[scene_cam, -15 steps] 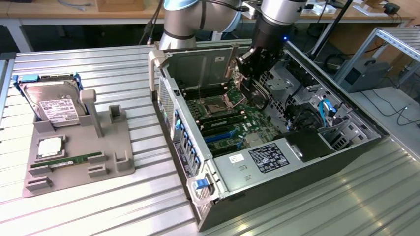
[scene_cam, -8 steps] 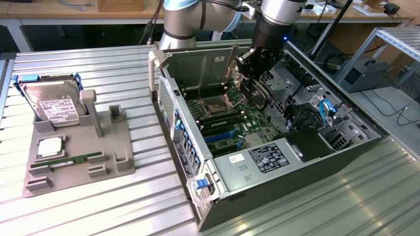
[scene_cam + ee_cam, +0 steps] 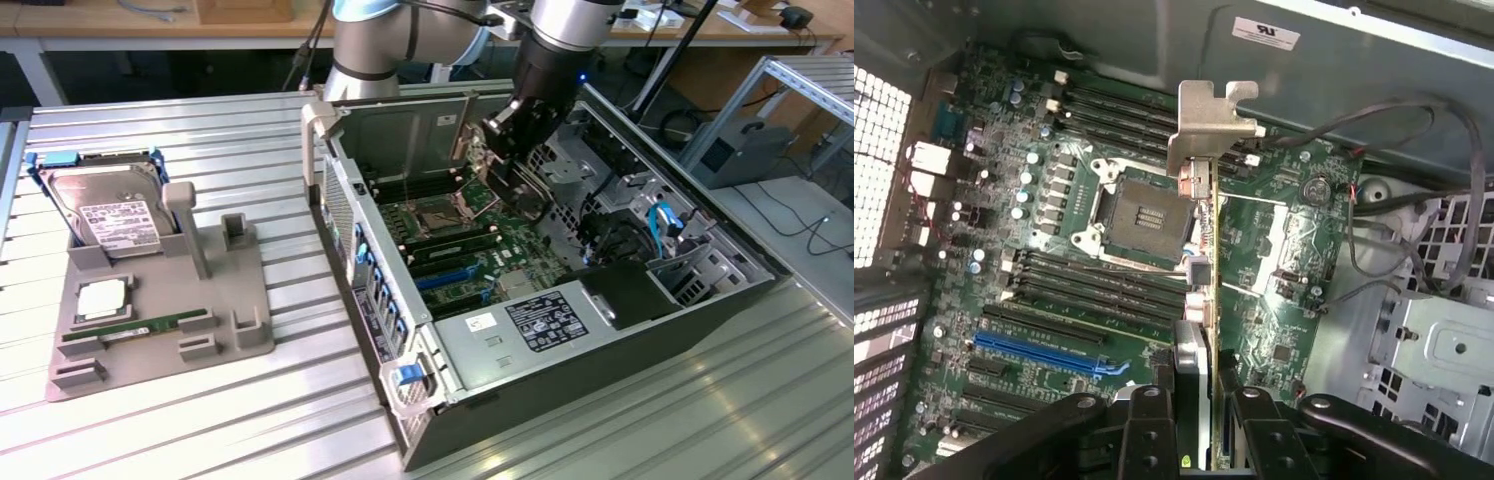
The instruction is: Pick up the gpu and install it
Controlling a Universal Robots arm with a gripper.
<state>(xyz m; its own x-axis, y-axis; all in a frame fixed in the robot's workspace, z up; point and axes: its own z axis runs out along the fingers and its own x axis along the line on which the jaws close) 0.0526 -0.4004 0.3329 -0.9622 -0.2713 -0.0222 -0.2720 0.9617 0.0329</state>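
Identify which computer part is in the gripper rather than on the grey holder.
The gpu, a thin card with a silver bracket, held edge-on by the gripper above the motherboard; the hard drive and green memory stick sit in the holder.

The exterior view looks down at a slant on the table [image 3: 160, 440] and open computer case [image 3: 400, 130]. The wrist view, close, looks past the gripper [image 3: 1199, 410] and gpu [image 3: 1201, 230] onto the motherboard [image 3: 1054, 300]; the 2 views share it.

Nothing can be read on the hard drive label [image 3: 116, 222], the black sticker [image 3: 547, 322] or the white sticker [image 3: 1265, 32].
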